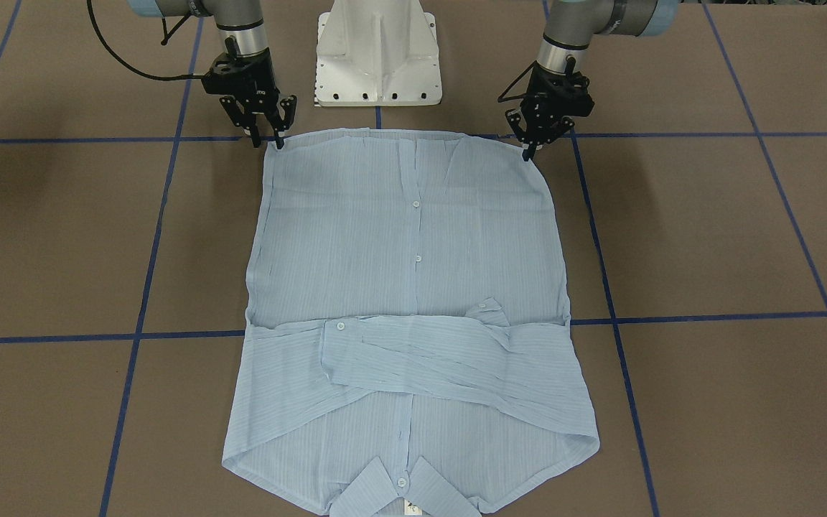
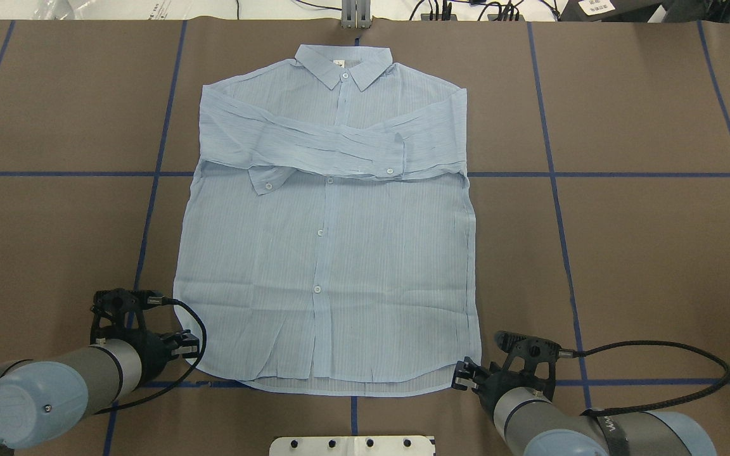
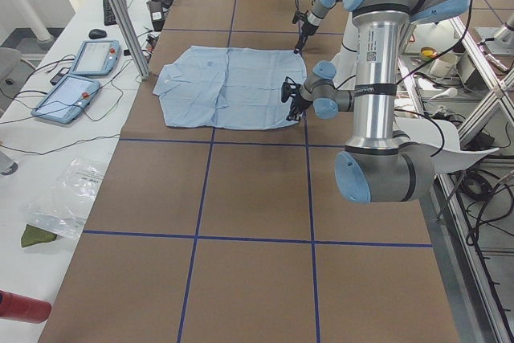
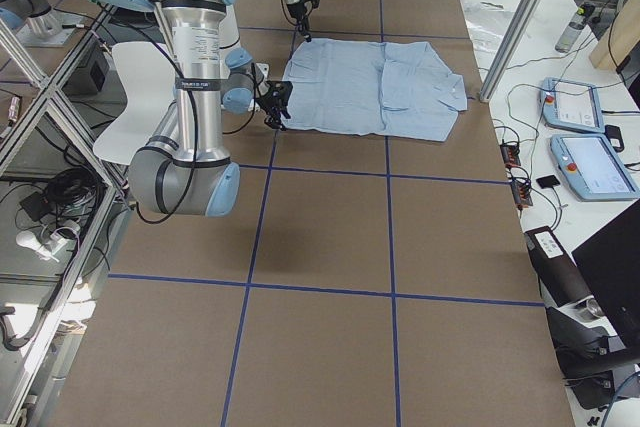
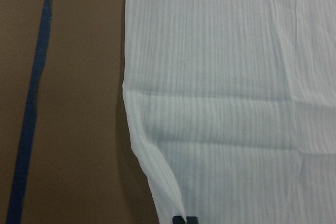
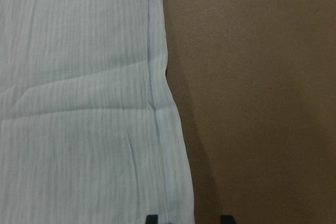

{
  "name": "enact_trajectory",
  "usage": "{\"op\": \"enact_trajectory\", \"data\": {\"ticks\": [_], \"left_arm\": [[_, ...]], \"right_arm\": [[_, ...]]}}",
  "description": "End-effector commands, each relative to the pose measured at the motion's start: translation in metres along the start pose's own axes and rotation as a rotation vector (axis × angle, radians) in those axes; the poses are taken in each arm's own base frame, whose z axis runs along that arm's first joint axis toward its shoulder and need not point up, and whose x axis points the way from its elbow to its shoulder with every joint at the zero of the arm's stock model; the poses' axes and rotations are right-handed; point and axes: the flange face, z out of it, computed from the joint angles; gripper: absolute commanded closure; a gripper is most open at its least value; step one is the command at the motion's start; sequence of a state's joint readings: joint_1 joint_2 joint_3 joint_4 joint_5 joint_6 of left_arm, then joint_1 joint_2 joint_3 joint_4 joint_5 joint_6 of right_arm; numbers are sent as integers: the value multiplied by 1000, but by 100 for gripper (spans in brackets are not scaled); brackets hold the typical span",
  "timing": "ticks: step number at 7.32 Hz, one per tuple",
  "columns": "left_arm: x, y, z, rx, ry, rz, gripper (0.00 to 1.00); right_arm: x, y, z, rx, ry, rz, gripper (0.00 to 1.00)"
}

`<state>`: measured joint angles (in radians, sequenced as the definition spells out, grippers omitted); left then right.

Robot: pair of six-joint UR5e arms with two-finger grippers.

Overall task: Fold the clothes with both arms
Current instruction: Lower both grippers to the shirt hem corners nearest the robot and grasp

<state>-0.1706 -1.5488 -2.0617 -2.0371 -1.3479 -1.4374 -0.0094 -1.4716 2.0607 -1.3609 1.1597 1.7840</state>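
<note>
You see the shirt lying flat, sleeves crossed. Its one hem corner is pinched by the left gripper; the right gripper stands spread astride the other.

Pale blue, finely striped shirt spread flat on the desk, buttoned front up.
Both sleeves lie crossed over the chest, collar farthest from the robot. The left end effector pinches one hem corner; the right end effector straddles the other, fingers apart.
</note>
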Motion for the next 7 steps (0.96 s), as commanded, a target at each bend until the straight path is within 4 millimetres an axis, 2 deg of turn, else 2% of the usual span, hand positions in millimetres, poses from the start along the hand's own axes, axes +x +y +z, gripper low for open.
{"op": "enact_trajectory", "data": {"ticks": [1,2,4,5,6,7], "left_arm": [[-2,0,0,1,-4,0,100],[-3,0,1,0,-7,1,100],[-2,1,0,-3,-4,1,100],[-1,0,0,-4,-1,0,100],[5,-2,-8,-12,21,-3,100],[15,-8,-36,-19,73,-15,100]], "right_arm": [[-1,2,0,-1,2,-4,89],[-4,2,-1,-1,-4,-1,100],[-2,-1,0,11,0,-1,100],[-3,-8,-5,18,10,1,100],[-7,-26,-32,26,42,-4,100],[-8,-41,-76,-12,87,-16,100]]}}
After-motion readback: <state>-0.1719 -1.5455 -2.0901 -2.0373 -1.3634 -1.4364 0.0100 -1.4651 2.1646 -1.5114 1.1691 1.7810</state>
